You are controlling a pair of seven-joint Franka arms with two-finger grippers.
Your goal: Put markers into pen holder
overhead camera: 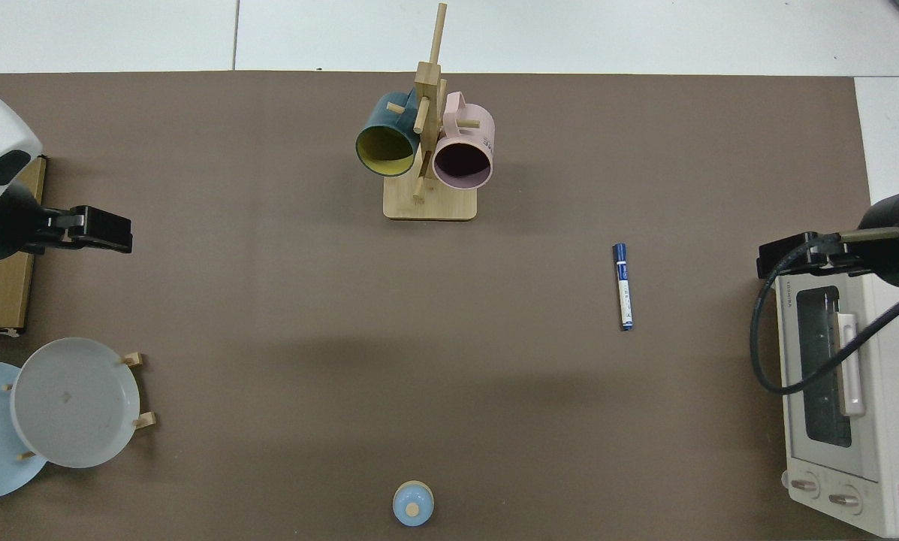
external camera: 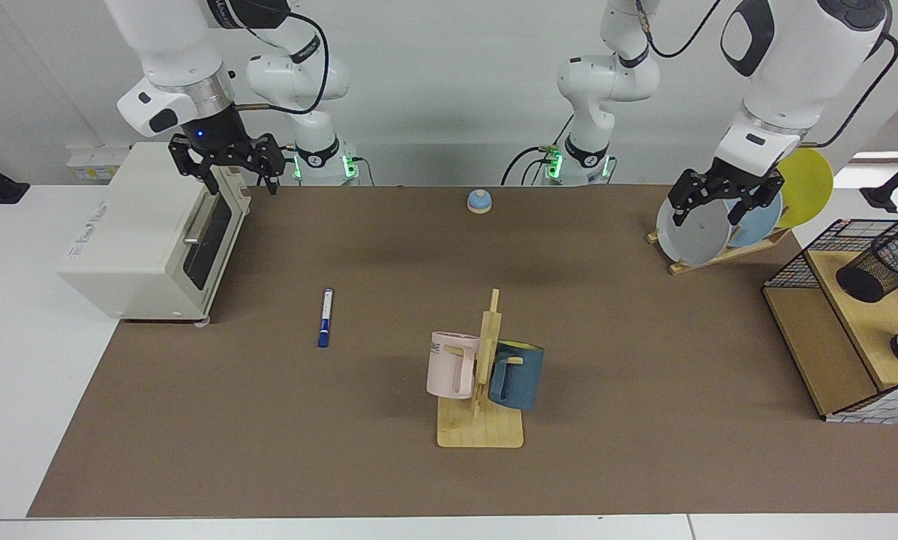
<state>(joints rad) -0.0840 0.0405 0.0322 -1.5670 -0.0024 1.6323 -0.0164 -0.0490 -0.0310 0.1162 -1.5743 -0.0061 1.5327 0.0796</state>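
The right gripper [external camera: 223, 171] is hanging above the toaster oven [external camera: 148, 232] at ten o'clock in the facing view, its jaws spread wide and holding nothing. The marker [external camera: 325, 318] is lying flat on the brown mat [external camera: 629, 420] at about eight o'clock from the centre, well apart from both grippers. The mug rack [external camera: 482, 390] is standing near six o'clock. The left gripper [external camera: 707, 206] is hovering before the plates [external camera: 692, 232] at two o'clock, jaws also wide and empty. The pen holder [external camera: 884, 271] is standing upright on the wire-sided wooden shelf at three o'clock.
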